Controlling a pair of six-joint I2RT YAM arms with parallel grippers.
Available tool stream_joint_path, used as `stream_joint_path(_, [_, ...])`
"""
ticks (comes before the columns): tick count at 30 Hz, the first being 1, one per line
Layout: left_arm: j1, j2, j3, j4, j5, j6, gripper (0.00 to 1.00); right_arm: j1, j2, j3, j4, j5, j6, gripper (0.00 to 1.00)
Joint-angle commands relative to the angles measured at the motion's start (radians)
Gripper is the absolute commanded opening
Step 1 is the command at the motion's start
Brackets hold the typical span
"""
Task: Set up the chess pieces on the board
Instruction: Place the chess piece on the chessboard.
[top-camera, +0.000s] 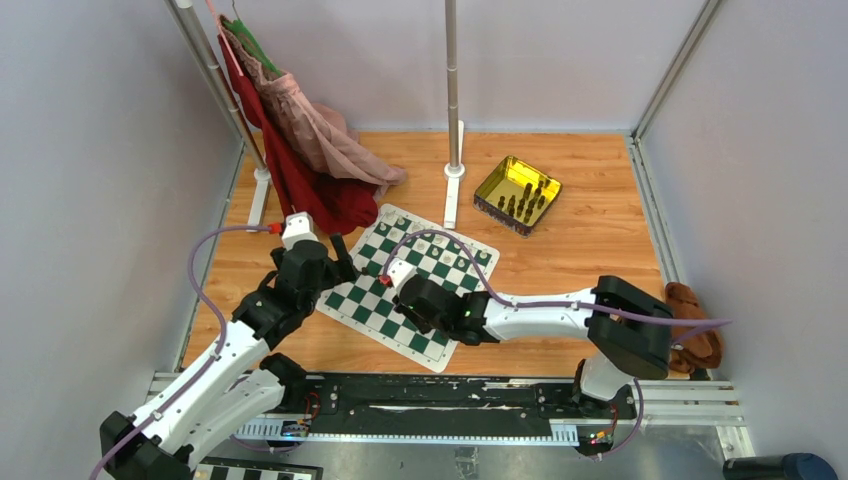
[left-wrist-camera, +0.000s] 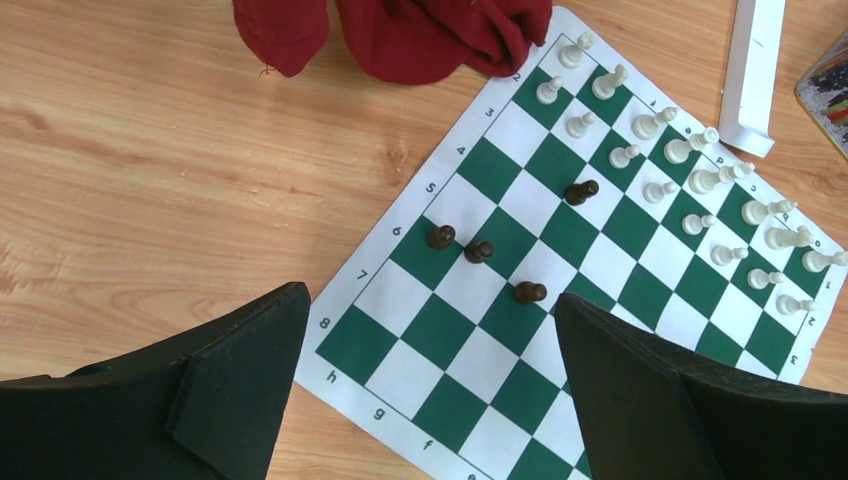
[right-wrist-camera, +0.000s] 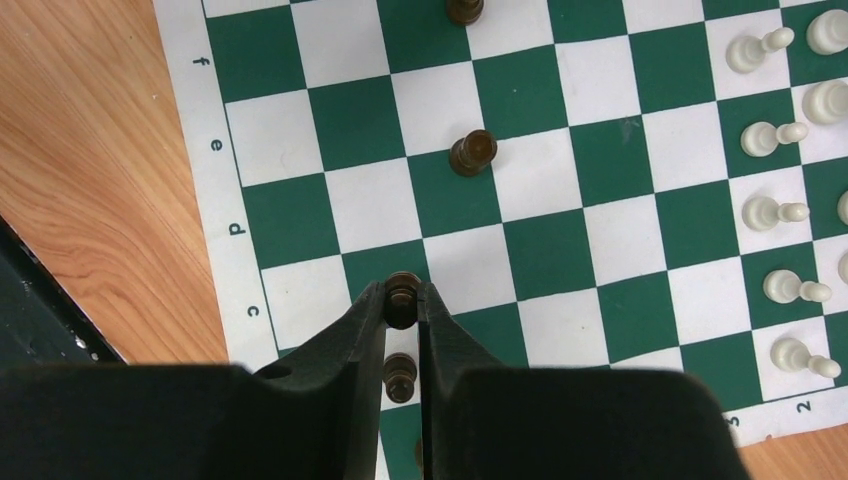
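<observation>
Right wrist: right hand (right-wrist-camera: 402, 302) pinches a dark piece (right-wrist-camera: 403, 286) over the board (right-wrist-camera: 600, 240).

Left hand (left-wrist-camera: 430, 300) spread wide, right hand (right-wrist-camera: 403, 303) pinched on a dark piece (right-wrist-camera: 403, 285), both arms stretched forward

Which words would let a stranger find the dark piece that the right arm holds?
Find the green and white board, then the letter c on its border. Near it, the right arm's black fingers pinch a dark piece. The other dark pieces stand free.
</observation>
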Motion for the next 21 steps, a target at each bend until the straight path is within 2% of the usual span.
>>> stream_joint_path(1, [0.005,0.006,-0.011,0.017,0.004,-0.015,1.0,0.016,0.034,-0.018,0.048,0.015,0.019,0.07])
stream_joint_path(21, [0.005,0.008,-0.028,0.032,0.003,-0.006,1.0,0.015,0.116,-0.017,0.086,-0.004,0.037,0.07])
